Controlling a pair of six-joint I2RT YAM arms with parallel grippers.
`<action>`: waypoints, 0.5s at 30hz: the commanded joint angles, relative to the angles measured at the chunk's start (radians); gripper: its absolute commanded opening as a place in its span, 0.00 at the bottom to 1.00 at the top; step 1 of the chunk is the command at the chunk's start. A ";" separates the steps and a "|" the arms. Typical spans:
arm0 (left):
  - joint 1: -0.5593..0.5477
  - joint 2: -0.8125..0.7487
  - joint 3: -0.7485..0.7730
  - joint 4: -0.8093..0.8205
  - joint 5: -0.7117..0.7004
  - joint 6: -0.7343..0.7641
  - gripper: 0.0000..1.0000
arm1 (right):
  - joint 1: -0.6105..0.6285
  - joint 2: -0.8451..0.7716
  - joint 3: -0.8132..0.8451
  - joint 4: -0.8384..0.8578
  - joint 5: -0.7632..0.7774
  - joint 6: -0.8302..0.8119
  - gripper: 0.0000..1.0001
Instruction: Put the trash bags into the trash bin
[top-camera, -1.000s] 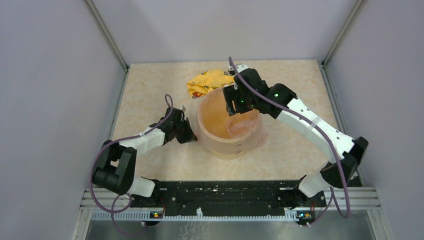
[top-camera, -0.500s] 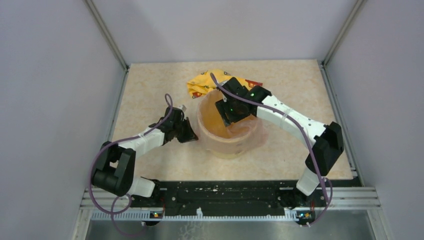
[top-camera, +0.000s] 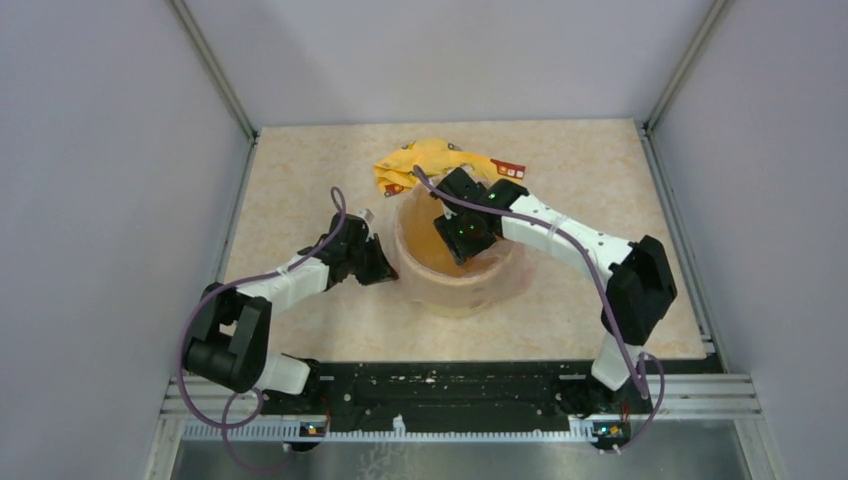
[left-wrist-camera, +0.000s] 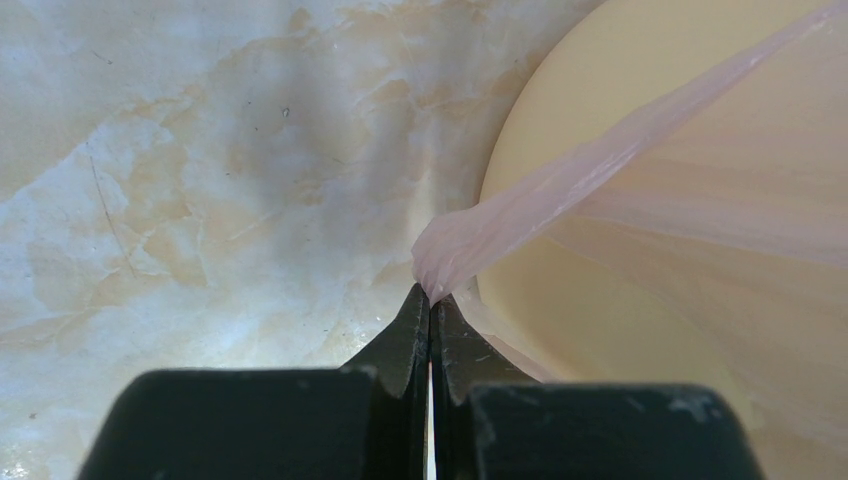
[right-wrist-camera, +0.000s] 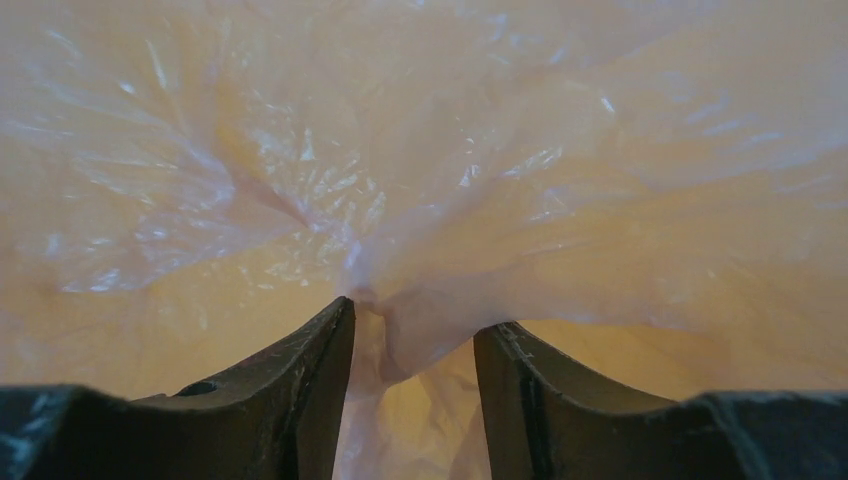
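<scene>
The bag (right-wrist-camera: 420, 200) lines the bin (left-wrist-camera: 560, 120) mid-table, with its skirt draped outside. My left claw (left-wrist-camera: 430, 300) is clamped on the bag's edge beside the rim. My right claw (right-wrist-camera: 412, 340), down inside, stands part-open around a fold. I judge I'm seating the liner, and next it needs a gentle push down. The table (top-camera: 300, 170) is marbled, with a yellow cloth behind the bin and grey walls (top-camera: 100, 150) around.

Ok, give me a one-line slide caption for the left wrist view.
Left gripper shut on a stretched edge of the pink trash bag, beside the pale yellow bin.
</scene>
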 joint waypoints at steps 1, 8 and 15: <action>-0.004 -0.031 -0.009 0.053 0.009 0.003 0.00 | 0.000 0.020 -0.035 0.029 -0.019 -0.015 0.47; -0.003 -0.032 -0.015 0.061 0.015 -0.004 0.00 | -0.017 0.063 -0.033 0.037 -0.032 -0.029 0.47; -0.003 -0.042 -0.026 0.070 0.012 -0.016 0.00 | -0.044 0.102 -0.027 0.030 -0.082 -0.041 0.56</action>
